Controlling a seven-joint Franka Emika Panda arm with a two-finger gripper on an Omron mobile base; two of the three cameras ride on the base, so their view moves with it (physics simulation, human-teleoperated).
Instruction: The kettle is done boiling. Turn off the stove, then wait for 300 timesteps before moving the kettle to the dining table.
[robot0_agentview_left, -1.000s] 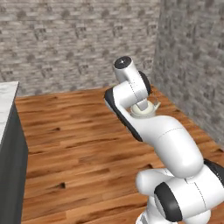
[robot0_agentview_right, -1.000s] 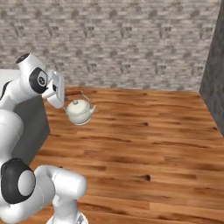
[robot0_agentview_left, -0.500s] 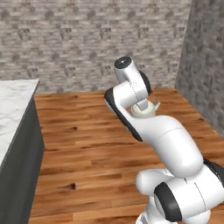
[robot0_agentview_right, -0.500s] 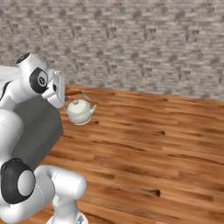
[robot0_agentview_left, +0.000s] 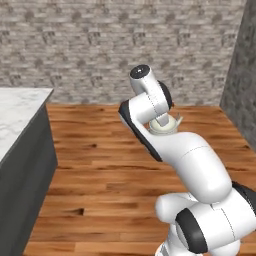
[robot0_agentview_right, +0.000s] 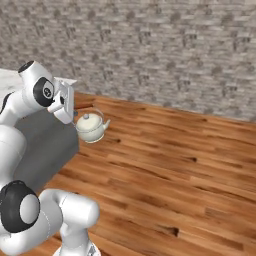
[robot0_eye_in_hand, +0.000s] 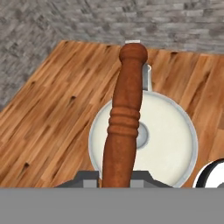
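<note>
One kettle (robot0_agentview_right: 91, 128), cream, unlabelled, is held aloft over the wood floor (robot0_agentview_right: 180, 160), beside the tabletop (robot0_agentview_left: 17, 112) corner. Fingers (robot0_eye_in_hand: 87, 178) are clamped on its one brown handle (robot0_eye_in_hand: 124, 118).

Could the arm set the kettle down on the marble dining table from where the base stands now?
Probably not quite yet. The gripper hangs over wood floor, shut on the kettle by its handle, and the dining table lies off to the arm's left. No obstacle stands between them; the base likely needs to close in first.
</note>
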